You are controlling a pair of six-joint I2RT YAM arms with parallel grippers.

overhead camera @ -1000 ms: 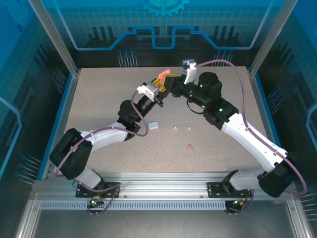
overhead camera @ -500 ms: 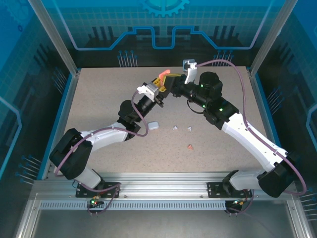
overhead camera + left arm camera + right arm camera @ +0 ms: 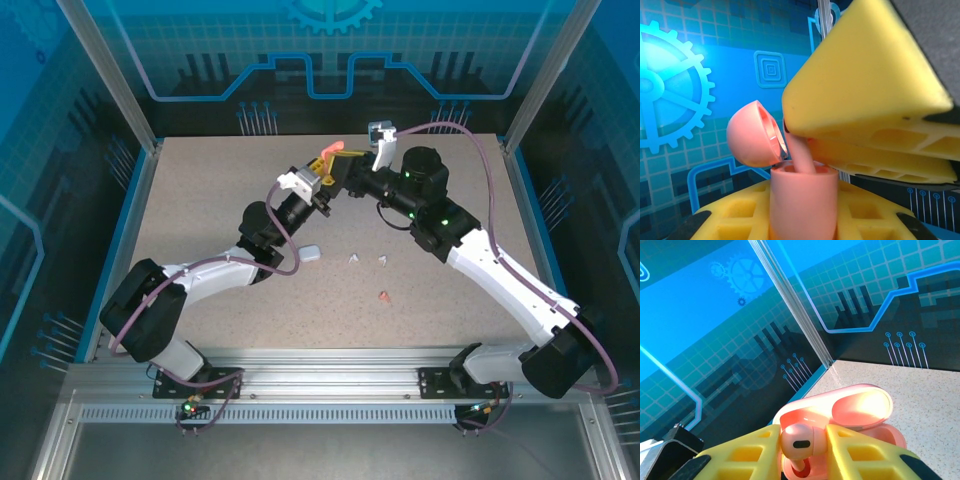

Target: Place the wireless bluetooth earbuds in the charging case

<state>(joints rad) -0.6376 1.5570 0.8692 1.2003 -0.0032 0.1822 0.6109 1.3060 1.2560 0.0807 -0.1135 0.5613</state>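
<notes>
Clenched in the left hand (image 3: 802,215): the pink charging case (image 3: 802,197), gripped low on its body between yellow fingers (image 3: 730,220). Standing upright in the left wrist view, with the lid (image 3: 752,134) swung open up and to the left and its glossy inside facing the case mouth.

Grasped in the right hand (image 3: 801,452): one pink earbud (image 3: 797,440), pinched at its rounded head between yellow fingers (image 3: 860,455). From the right wrist, just behind that earbud, the same case with its lid (image 3: 860,405) open.

In the left wrist view, reaching in from the upper right, the right hand's yellow fingers (image 3: 865,100), close over the case. Below them, the earbud's stem (image 3: 801,155) pointing down into the case mouth, its tip past the rim. Cannot tell whether seated.

From above, left hand (image 3: 322,180) and right hand (image 3: 345,170) meeting tip to tip over the far middle of the surface (image 3: 200,220), raised off it, with the open pink lid (image 3: 332,150) poking up between them.

Lying farther out, nearer the arm bases: a white case (image 3: 312,252) shut, just beside the left forearm. To its right, two white earbuds (image 3: 353,258) (image 3: 383,260) near each other. Nearer still and apart from both, a loose pink earbud (image 3: 385,295). All four untouched on the speckled surface.
</notes>
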